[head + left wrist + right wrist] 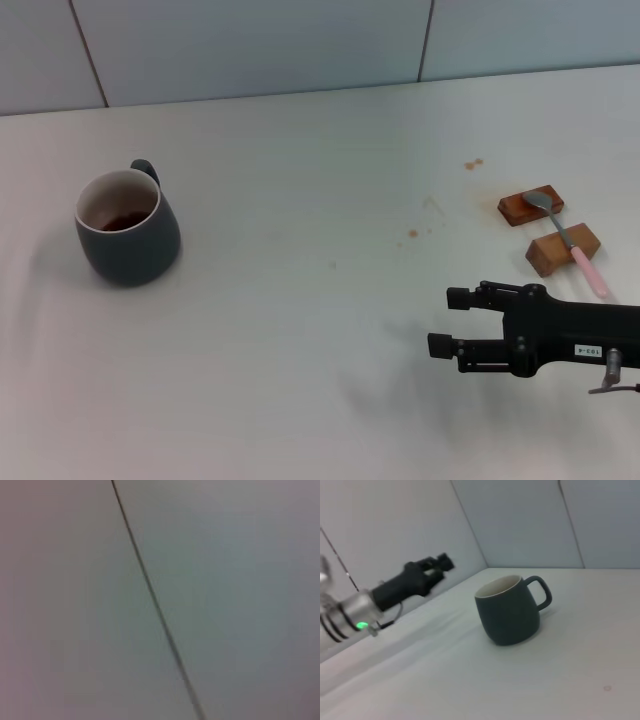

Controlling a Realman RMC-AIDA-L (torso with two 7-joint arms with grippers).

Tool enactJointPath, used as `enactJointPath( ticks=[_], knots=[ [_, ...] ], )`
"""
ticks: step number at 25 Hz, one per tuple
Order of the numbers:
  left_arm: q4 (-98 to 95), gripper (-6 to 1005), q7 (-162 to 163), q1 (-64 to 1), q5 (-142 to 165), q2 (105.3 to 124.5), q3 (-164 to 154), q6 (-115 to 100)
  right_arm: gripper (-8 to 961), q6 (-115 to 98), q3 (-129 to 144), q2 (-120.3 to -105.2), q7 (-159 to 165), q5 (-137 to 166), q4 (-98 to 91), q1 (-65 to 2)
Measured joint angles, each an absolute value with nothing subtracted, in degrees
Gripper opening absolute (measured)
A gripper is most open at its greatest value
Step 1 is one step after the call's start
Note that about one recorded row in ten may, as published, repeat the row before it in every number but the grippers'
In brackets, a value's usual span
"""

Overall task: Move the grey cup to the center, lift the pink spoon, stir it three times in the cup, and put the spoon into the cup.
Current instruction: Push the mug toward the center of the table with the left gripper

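- While the right gripper (447, 322) hovers low over the table (300, 330) with its two fingers parted and nothing between them, the grey cup (127, 227) stands upright well away to its left, far off the middle of the table; its loop handle is turned to the far side.
- By its look the cup is glazed ceramic: stiff, fairly heavy for its size, smooth enough to slip and liable to chip. I judge the rim wall or the handle the likeliest hold, since the rounded belly widens downward.
- A brownish residue lies in its white bottom.
- Behind and to the right of the same gripper, the pink spoon (571, 240) rests across two small wooden blocks (563, 248), bowl on the farther one, pale handle overhanging the nearer.
- Light, thin and rigid, it should lift easily; the overhanging handle looks the best place to pinch.
- In the right wrist view the left gripper (435, 566) hangs in the air beside the cup, apart from it; whether its fingers are parted I cannot tell.
- Its own wrist view shows only a blank surface with one dark line.
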State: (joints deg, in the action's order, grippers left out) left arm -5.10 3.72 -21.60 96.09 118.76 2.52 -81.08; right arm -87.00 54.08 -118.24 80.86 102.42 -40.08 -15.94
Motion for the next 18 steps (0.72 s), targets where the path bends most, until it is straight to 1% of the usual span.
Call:
enactJointPath(
  ticks=[1,3,8,10,13,15,18],
  knots=[
    [-2.87,425,-2.02,-22.25,95.4,118.79,4.05,-78.49,827,-87.0,54.14,-118.28,80.86,102.42,-40.07,-15.97],
    [1.65,226,-16.37,-24.55,94.77,118.88,7.52,-70.99,827,-87.0,54.13,-118.29,80.86,102.42,-40.08,-16.04],
    [4.51,131,-26.35,-27.68,94.73,119.13,9.89,-63.83,827,-87.0,54.14,-118.3,80.86,102.42,-39.78,-16.37],
    [4.51,93,-26.35,-27.68,94.73,119.13,9.89,-63.83,827,-86.99,54.14,-118.3,80.86,102.42,-39.6,-16.42],
    [5.6,36,-29.72,-30.2,95.28,119.09,8.38,-59.34,827,-86.96,53.84,-118.3,80.86,102.83,-39.27,-16.47],
    [5.59,-2,-29.77,-30.4,95.26,119.07,7.81,-59.15,827,-86.95,53.76,-118.3,80.86,103.03,-39.25,-16.47],
    [5.59,-2,-29.87,-31.0,95.28,118.94,3.32,-59.04,828,-86.93,53.7,-118.3,80.86,103.2,-39.24,-16.46]
  ],
)
